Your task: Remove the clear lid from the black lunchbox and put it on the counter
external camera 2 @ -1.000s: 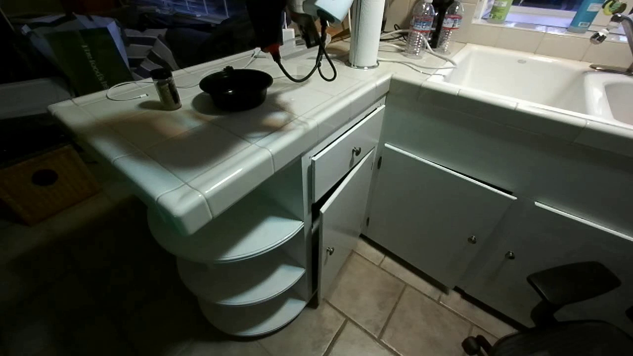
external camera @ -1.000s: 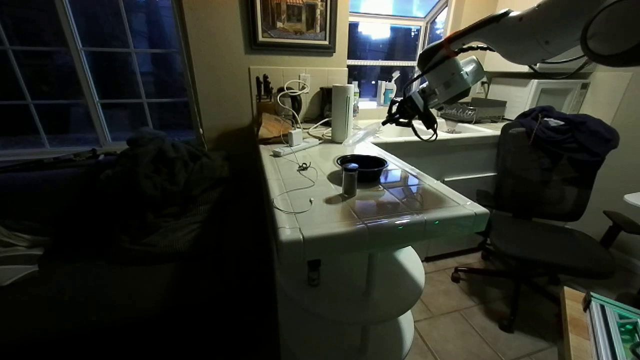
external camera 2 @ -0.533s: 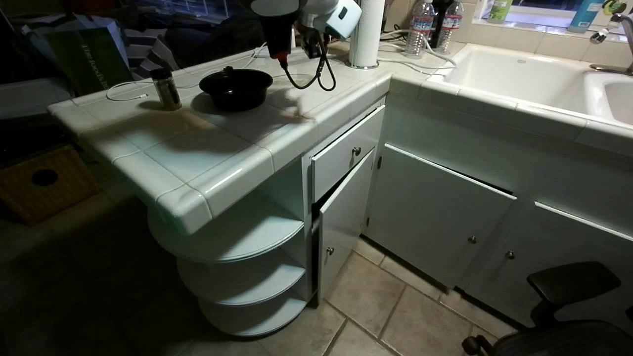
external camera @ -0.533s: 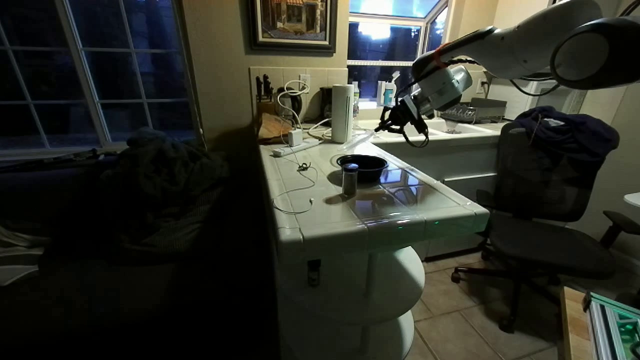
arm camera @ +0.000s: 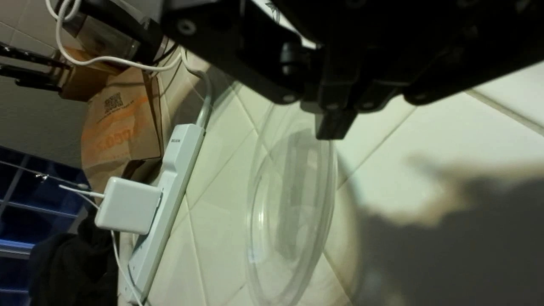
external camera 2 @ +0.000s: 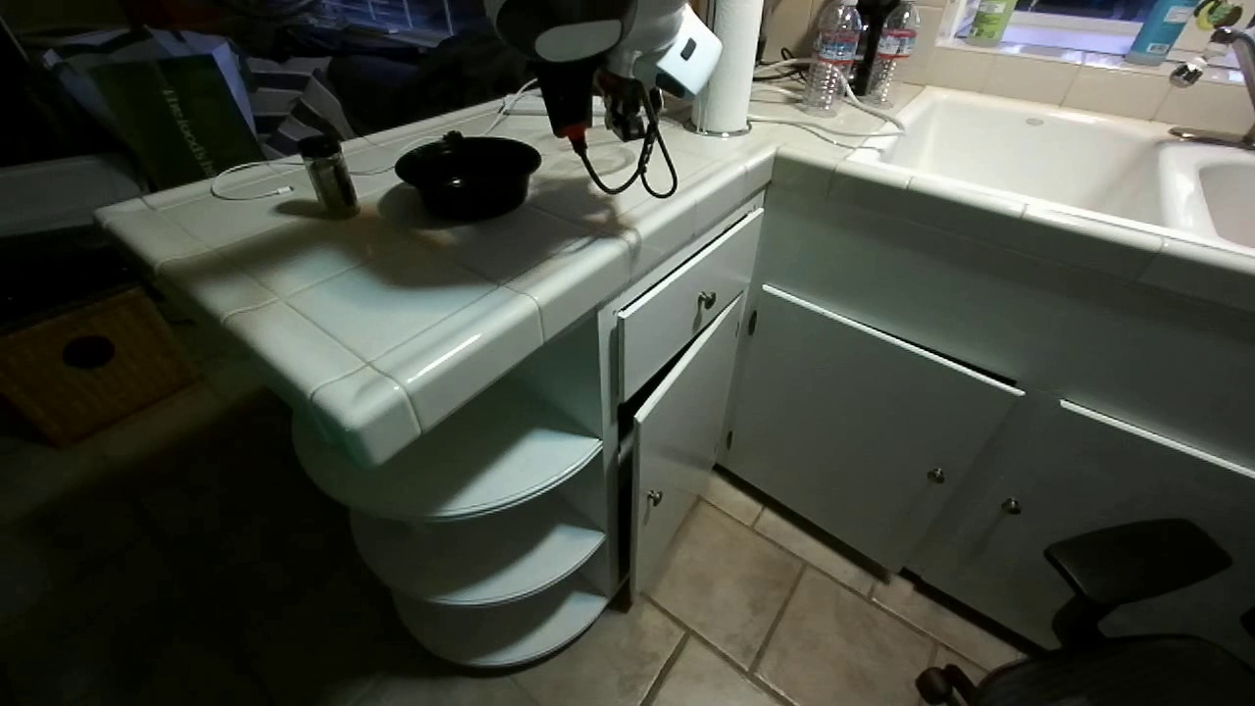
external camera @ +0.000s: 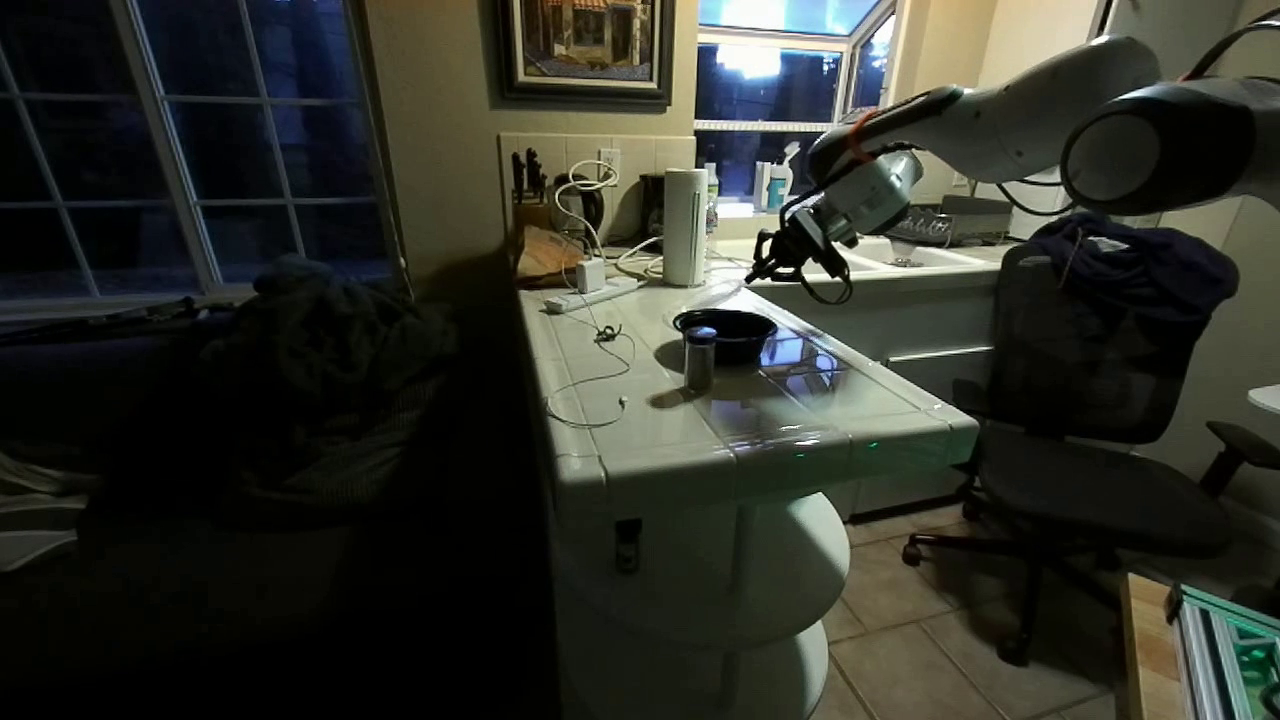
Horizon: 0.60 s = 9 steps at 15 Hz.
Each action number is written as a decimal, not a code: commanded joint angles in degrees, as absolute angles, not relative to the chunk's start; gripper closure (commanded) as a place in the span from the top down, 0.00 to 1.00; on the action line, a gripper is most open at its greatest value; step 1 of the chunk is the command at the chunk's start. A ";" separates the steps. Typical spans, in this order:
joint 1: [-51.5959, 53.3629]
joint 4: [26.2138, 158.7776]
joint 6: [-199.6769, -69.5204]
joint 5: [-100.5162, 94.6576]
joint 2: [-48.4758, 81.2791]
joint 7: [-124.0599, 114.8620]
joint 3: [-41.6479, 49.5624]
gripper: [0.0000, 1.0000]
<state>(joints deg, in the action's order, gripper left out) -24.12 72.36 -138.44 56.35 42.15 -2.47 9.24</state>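
Note:
The clear lid (arm camera: 293, 229) hangs tilted from my gripper (arm camera: 333, 127) in the wrist view. The fingers are shut on its rim. In an exterior view the lid (external camera: 715, 294) is low over the counter (external camera: 650, 440), behind the black lunchbox (external camera: 740, 345). My gripper (external camera: 750, 277) is there at the lid's right end. Whether the lid's lower edge touches the tiles I cannot tell. The black lunchbox (external camera 2: 469, 181) stands upright and uncovered on the counter (external camera 2: 324, 304). In the other exterior view the arm partly hides the gripper, and the lid shows only faintly.
A small dark-capped jar (external camera: 700, 362) stands beside the lunchbox. A white power strip (arm camera: 168, 199) with a charger (arm camera: 127, 206), a brown paper bag (arm camera: 123, 127) and a paper-towel roll (external camera: 685, 228) stand at the back. A thin cable (external camera: 590, 380) lies along the left. The sink (external camera 2: 1010, 147) is beyond.
My gripper has come down, carrying the clear lid closer to the counter behind the lunchbox. The arm has lowered with it. The lunchbox and jar have not moved.

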 commanded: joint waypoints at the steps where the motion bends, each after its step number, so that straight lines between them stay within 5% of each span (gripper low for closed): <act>1: -25.09 67.65 -134.53 51.82 45.41 -6.24 9.09 0.11; 2: -25.15 67.26 -133.80 50.67 45.54 -6.89 9.16 0.28; 9: -24.50 65.95 -128.34 43.19 43.29 -8.63 11.07 0.79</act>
<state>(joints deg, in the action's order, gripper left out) -25.27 67.16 -132.06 46.80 44.21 -7.05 9.29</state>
